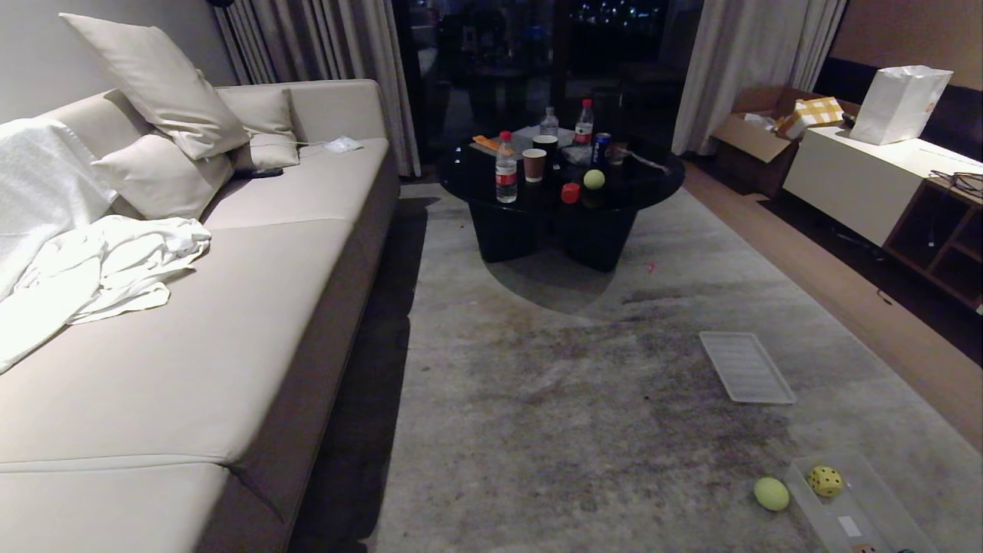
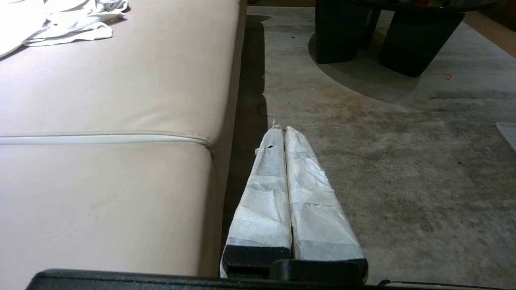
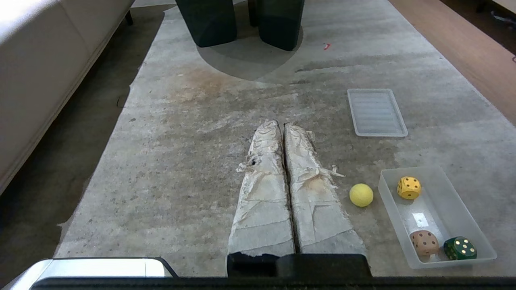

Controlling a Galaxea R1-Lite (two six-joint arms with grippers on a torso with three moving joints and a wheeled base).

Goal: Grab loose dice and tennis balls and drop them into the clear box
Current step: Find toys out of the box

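Head view: neither of my grippers shows; a tennis ball (image 1: 771, 494) lies beside the clear box (image 1: 883, 530).

Left wrist view: my left gripper (image 2: 281, 129) is clenched, empty.

Right wrist view: my right gripper (image 3: 281, 124) is clenched, empty; the ball, just beside its padded fingers, probably light, springy, roll-prone, is best pinched across its middle.
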